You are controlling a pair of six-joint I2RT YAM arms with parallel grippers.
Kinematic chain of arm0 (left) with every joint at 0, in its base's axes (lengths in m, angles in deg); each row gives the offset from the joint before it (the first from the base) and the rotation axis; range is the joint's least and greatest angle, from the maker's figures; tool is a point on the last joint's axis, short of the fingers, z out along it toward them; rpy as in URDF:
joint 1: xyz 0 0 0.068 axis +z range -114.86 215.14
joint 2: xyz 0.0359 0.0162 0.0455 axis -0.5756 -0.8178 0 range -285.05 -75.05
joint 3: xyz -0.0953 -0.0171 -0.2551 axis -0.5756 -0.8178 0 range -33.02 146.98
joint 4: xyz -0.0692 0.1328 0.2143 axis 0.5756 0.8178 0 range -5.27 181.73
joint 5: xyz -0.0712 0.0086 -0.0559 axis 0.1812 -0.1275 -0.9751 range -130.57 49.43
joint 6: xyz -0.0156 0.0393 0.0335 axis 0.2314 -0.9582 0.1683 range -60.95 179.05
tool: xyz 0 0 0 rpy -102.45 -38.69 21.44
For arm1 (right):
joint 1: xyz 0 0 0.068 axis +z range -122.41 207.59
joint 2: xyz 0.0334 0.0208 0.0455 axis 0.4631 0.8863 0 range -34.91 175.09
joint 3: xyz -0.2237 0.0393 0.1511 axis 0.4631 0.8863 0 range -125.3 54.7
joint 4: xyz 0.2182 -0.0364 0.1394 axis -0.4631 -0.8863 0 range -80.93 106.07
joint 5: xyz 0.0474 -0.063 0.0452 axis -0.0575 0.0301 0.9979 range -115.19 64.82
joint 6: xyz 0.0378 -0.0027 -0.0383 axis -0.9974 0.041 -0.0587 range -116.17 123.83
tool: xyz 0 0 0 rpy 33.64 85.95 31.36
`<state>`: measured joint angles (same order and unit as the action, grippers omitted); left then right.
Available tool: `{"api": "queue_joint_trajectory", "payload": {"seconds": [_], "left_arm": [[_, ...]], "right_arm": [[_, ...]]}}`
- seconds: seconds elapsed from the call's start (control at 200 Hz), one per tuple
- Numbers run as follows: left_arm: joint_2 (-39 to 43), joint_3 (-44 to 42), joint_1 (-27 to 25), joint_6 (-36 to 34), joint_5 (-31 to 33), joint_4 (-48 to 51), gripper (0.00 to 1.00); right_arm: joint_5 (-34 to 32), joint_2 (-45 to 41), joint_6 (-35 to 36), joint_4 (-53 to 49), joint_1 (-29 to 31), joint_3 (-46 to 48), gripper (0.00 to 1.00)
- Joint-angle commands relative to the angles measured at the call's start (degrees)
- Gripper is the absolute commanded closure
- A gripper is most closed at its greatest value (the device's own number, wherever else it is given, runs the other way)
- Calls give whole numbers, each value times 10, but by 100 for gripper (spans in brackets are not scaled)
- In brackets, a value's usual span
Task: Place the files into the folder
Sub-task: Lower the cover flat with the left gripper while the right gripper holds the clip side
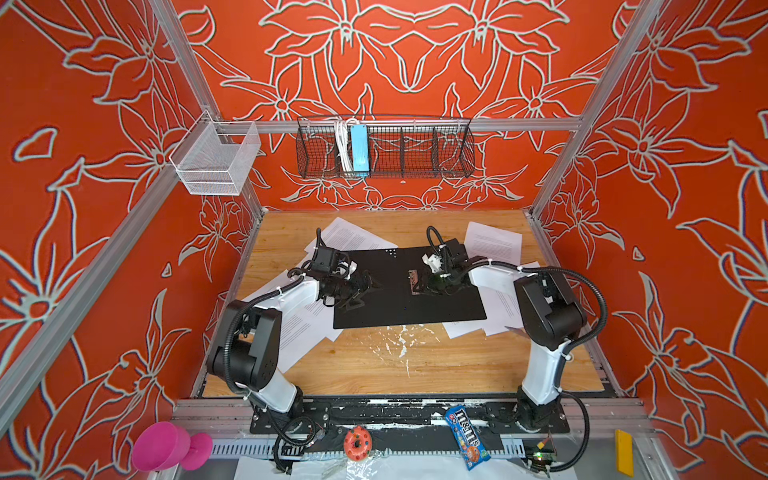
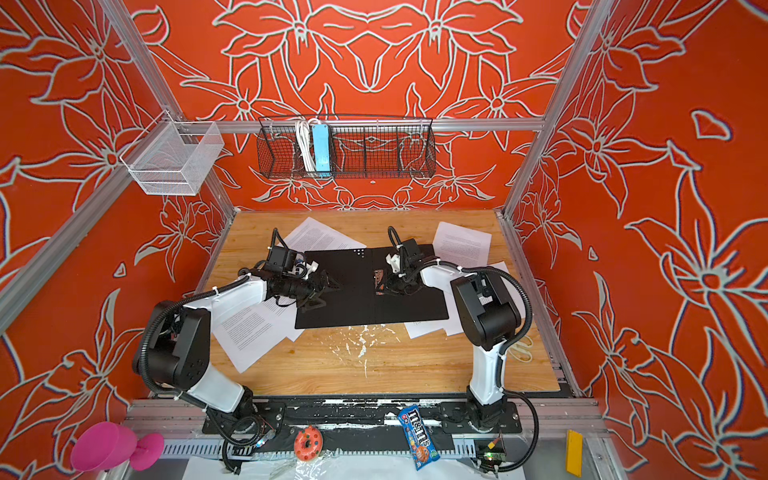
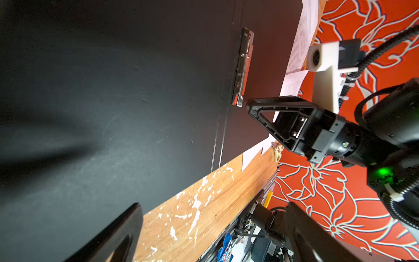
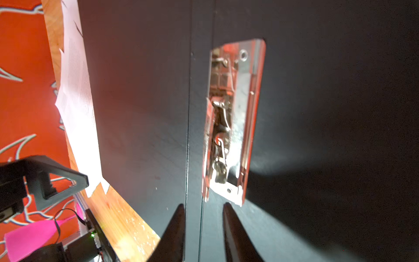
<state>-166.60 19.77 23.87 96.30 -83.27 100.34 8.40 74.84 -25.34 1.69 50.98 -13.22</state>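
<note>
The folder lies open, black side up, mid-table, covering parts of the scattered files. The left gripper is spread wide over its left half. The right gripper, narrowly parted and empty, points at the clip.

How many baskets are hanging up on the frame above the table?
2. A white mesh basket hangs on the left rail near the back corner. A long black wire basket hangs on the back rail, holding a light-blue power strip. None seems hidden.
</note>
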Motion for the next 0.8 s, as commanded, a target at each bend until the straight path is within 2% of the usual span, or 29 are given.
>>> {"api": "queue_joint_trajectory", "payload": {"seconds": [0.0, 0.095, 0.385, 0.65, 0.796], "left_arm": [[-24, -9, 0, -5, 0, -27, 2], [-29, -27, 1, -12, 14, -30, 2], [-23, -84, 0, -31, 60, -25, 2], [-20, -105, 0, -37, 79, -23, 2], [-19, -107, 0, -38, 80, -22, 2]], "right_arm": [[9, 14, -3, -9, 4, -16, 76], [11, 21, -5, -10, 5, -19, 80], [12, 40, 9, -38, 5, -43, 83], [2, 55, 24, -76, 4, -72, 89], [-4, 58, 26, -82, 5, -74, 89]]}}
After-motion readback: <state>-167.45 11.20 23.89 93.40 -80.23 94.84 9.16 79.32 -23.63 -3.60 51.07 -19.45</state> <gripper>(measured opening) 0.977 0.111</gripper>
